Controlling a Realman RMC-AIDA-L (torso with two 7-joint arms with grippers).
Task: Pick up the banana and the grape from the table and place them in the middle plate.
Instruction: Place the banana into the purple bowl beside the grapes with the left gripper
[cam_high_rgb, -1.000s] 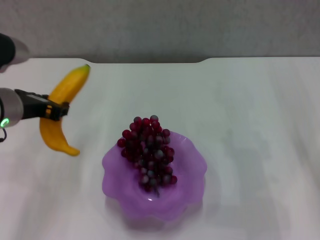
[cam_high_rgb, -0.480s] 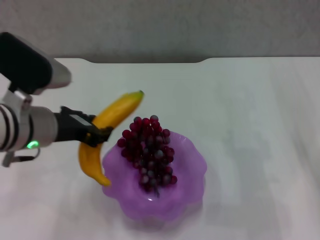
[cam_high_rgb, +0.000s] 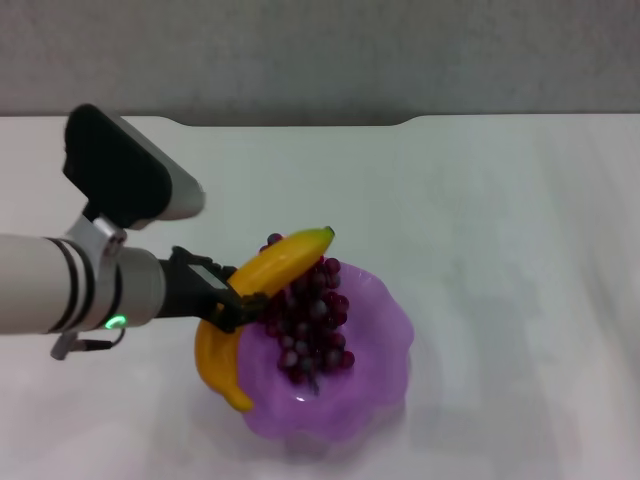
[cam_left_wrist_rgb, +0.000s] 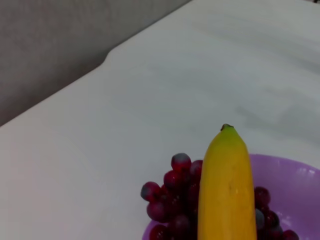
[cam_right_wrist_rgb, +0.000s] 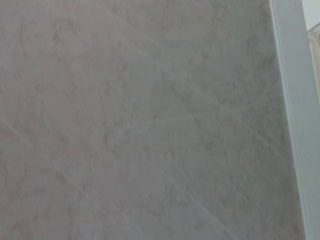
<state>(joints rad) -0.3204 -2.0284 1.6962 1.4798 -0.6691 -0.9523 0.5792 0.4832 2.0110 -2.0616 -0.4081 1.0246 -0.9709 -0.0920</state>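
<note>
I find the grape (cam_high_rgb: 305, 320) already lying in the middle plate (cam_high_rgb: 385, 345). My left claw (cam_high_rgb: 235, 305), pinching the banana (cam_high_rgb: 245, 300) mid-length, holds it above the plate's left rim. Release remains. The right claw is out of view.

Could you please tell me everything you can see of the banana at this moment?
The banana is curved, smooth and yellow-orange, with a small green stem tip pointing away from the robot. The left gripper is shut on its middle and holds it in the air, over the near-left rim of the purple middle plate. Its stem half crosses above the grape bunch lying in that plate; its blunt end hangs just outside the rim. Whether it touches the grapes cannot be told.
</note>
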